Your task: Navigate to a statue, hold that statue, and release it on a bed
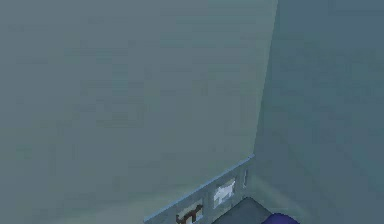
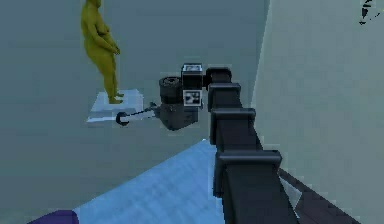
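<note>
1. While hanging clear above pale blue surface [image 2: 170, 180], held upright at claw [image 2: 122, 117] tip: yellow statue [image 2: 100, 45] on pale base.
2. Claw's finger spread: cannot tell.
3. Ahead, grey wall [image 1: 120, 90] corner.

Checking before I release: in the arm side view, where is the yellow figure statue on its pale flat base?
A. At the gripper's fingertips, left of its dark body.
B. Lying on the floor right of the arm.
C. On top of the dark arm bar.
A: the yellow figure statue on its pale base is at the finger end of the gripper, left of its dark body.
</note>
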Robot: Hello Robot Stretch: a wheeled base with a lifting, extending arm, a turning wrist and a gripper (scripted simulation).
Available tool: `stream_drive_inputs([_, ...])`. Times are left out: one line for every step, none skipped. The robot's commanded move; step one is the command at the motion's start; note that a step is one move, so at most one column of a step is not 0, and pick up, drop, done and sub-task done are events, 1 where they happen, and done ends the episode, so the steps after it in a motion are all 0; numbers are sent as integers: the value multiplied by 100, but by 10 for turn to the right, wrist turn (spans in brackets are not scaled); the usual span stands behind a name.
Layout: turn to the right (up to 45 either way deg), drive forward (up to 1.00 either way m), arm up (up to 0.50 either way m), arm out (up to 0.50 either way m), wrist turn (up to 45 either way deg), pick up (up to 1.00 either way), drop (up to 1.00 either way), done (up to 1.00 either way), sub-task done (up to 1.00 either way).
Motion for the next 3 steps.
stream_drive_inputs([0, 0, -40, 0, 0, 0, 0, 0, 0])
stream_drive_inputs([0, 0, -32, 0, 0, 0, 0, 0, 0])
stream_drive_inputs([0, 0, 0, 0, 0, 0, 100, 0, 0])
